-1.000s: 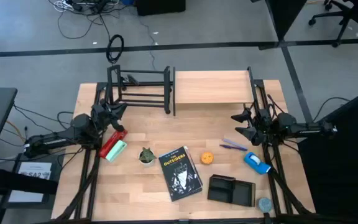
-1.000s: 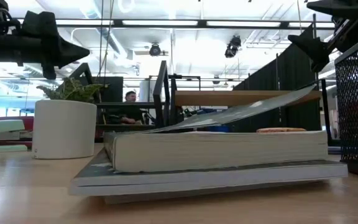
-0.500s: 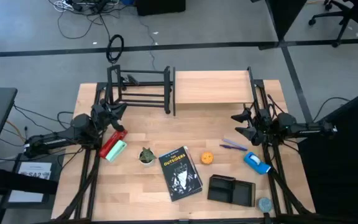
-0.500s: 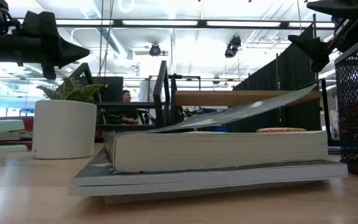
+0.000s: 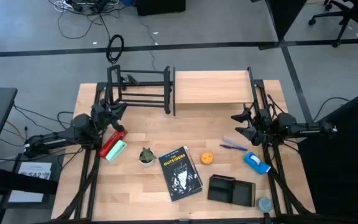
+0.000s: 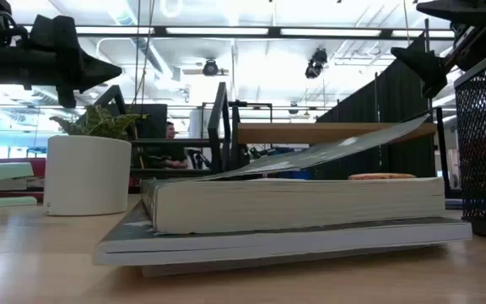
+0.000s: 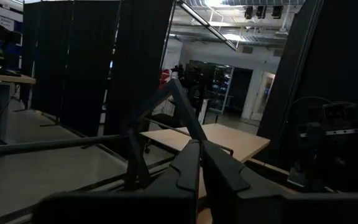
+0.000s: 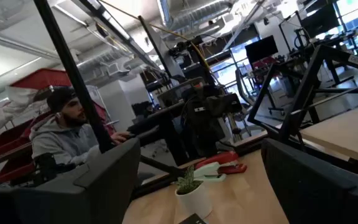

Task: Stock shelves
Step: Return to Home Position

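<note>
Both shelves are found along the far edge of the table point(image 5: 148, 132). The black tube-frame rack point(image 5: 140, 91) is placed at 11 o'clock and the wood-topped shelf point(image 5: 212, 87) is set just beside it at 1 o'clock; whether the two touch cannot be told. The left gripper point(image 5: 119, 109) is held at 10 o'clock, near the rack's front left corner. Its fingers point(image 7: 188, 171) are seen pressed together with nothing between them. The right gripper point(image 5: 238, 123) is held between 2 and 3 o'clock, just in front of the wood-topped shelf's right end. Its jaws are spread wide and nothing is held. A red stapler point(image 5: 111, 142) is laid at 9 o'clock, close under the left gripper, with a pale green item point(image 5: 117, 151) against it. A small potted plant point(image 5: 146, 156) is stood at 8 o'clock, nearer the centre. A dark paperback book point(image 5: 180, 173) is laid flat at 6 o'clock. A small orange-yellow round item point(image 5: 207, 158) is placed just beside the book at 4 o'clock, purple pens point(image 5: 232, 145) are laid at 3 o'clock, and a blue item point(image 5: 257, 162) is set farther out at 4 o'clock. A black mesh tray point(image 5: 230, 189) is placed at 5 o'clock. Beyond the table, a seated person point(image 8: 64, 140) in a grey hooded top is seen in the right wrist view.
</note>
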`<state>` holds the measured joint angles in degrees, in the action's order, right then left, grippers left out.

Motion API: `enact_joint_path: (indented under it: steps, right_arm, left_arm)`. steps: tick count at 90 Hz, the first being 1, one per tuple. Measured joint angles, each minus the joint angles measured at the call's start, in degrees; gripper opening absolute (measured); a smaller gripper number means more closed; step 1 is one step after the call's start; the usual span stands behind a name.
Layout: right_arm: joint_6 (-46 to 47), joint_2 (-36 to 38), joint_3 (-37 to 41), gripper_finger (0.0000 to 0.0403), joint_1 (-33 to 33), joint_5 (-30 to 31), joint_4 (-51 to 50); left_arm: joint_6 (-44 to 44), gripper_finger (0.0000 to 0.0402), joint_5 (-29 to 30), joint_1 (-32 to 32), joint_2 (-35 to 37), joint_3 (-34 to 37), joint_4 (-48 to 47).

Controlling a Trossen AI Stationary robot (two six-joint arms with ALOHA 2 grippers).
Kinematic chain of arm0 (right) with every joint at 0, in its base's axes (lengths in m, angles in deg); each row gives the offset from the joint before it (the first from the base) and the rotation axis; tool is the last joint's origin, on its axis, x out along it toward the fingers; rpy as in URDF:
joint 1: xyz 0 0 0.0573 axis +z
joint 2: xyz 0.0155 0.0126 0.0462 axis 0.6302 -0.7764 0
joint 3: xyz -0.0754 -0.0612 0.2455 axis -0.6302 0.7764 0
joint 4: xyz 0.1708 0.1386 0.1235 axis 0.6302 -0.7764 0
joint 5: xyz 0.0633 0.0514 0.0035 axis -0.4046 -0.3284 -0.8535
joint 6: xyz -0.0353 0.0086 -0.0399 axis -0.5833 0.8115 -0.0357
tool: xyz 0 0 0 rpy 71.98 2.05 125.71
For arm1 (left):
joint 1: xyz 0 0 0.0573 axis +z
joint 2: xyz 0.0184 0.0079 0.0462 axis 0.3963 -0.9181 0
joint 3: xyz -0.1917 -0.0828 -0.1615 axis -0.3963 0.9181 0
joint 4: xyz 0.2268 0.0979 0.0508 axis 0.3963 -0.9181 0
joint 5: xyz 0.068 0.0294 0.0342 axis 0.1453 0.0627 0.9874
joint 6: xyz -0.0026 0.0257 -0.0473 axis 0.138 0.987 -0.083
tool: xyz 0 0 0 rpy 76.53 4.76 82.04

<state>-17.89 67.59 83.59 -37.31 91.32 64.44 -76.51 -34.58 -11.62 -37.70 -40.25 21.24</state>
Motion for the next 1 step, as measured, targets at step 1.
enact_joint_path:
  steps: [1]
  right_arm:
    - [0.0, 0.0, 0.0, 0.0307, 0.0, 0.0, 0.0]
  left_arm:
    - [0.0, 0.0, 0.0, 0.0, 0.0, 0.0, 0.0]
